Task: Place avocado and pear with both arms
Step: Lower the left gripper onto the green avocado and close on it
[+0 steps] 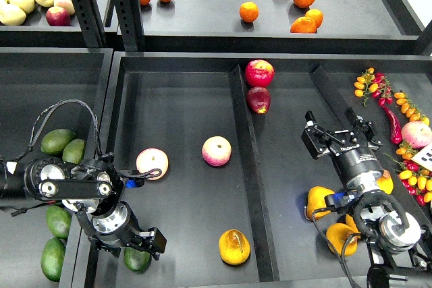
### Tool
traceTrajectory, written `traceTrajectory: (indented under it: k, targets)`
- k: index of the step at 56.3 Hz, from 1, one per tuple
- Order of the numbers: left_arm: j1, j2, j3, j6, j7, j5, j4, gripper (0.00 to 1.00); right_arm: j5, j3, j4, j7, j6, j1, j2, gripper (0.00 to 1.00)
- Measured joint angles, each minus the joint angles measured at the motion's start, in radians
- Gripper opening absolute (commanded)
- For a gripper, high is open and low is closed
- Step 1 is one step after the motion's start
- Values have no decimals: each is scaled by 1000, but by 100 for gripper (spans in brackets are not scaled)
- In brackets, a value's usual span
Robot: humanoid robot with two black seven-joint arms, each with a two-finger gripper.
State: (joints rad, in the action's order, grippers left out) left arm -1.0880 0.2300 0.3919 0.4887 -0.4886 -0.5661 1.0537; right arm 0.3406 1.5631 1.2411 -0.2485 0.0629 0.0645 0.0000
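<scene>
A dark green avocado [135, 261] lies at the front left corner of the middle tray [182, 99], partly hidden under my left gripper [150, 241]. That gripper hangs just above it, seen from the side, with a dark finger pad visible at its tip. A yellow-orange pear [234, 246] with a brown streak lies at the front of the same tray, right of the avocado. My right gripper [335, 133] is open and empty over the right tray, its fingers pointing away from me.
Two peaches [152, 163] [217, 151] lie mid-tray. Two red apples [259, 72] sit beyond the divider. More avocados [57, 141] fill the left bin. Yellow pears [320, 201] lie under my right arm. Chillies and small tomatoes [405, 109] are at far right, oranges [248, 11] on the shelf.
</scene>
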Motion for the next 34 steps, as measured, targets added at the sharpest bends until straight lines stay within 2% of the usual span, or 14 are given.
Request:
traceTrajectory:
  k: [34]
  targets:
    - [21,-32,2,0,0,-1,-70,99,5,5,5,0,3,-1,0,100]
